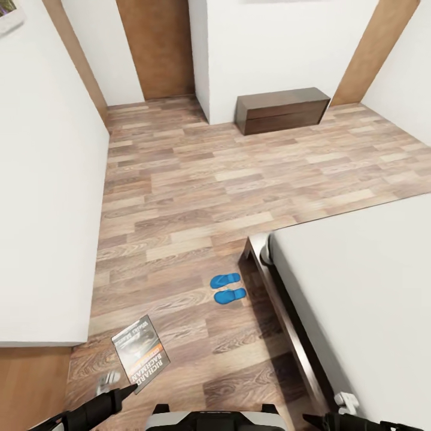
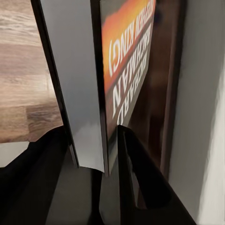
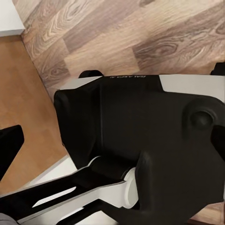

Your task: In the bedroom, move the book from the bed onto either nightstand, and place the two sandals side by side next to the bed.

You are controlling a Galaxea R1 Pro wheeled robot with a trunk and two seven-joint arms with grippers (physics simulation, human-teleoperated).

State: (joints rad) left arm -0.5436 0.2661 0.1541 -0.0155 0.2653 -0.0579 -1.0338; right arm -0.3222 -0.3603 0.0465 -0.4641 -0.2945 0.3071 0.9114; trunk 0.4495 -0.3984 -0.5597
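Closed on the lower edge of the book (image 1: pixel 140 352), the left gripper (image 1: pixel 127 390) shows in the head view as a black tapered tip that holds the thick book above the floor (image 1: pixel 197 197). Its cover is dark grey with an orange band and white letters. The floor is of light brown wood planks with a clear grain. On it the two blue sandals (image 1: pixel 227 288) lie flat, side by side and nearly touching, just beside the corner of the bed (image 1: pixel 359 287). The bed has a dark brown wooden frame and a smooth pale mattress. Plain white walls (image 1: pixel 48 197) stand around, and a long low dark-brown bench cabinet (image 1: pixel 282 109) stands at the far wall, well apart from the bed. The right gripper (image 1: pixel 346 402) is a black tip at the bottom edge of the head view; I cannot tell how far it is open.

From the left wrist view, the book (image 2: pixel 126 70) stands on edge between two black fingers (image 2: pixel 145 178), which press it from both sides; its pale side is smooth and matt.

From the right wrist view, the robot's own glossy black body (image 3: pixel 140 136) is close, with wood planks behind.
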